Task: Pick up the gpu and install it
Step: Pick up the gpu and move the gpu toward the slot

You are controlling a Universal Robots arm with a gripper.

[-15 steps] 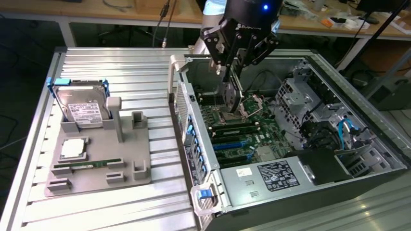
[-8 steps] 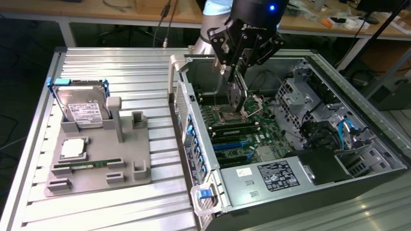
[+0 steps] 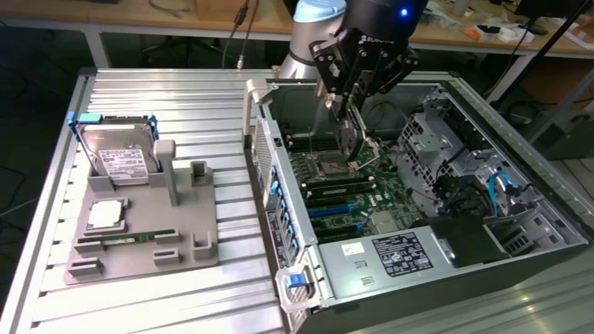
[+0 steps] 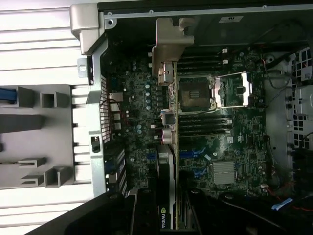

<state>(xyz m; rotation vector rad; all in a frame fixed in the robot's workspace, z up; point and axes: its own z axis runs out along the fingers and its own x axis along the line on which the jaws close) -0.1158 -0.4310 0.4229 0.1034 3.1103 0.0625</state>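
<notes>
The gripper (image 3: 354,92) is closed tight on the gpu (image 3: 349,139). Card hangs on edge just over the mobo (image 3: 346,189), inside the open PC case (image 3: 519,240), not in a slot yet.

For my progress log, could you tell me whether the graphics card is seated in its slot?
Not seated: the thin dark graphics card with silver bracket hangs from the gripper over the green motherboard.
</notes>
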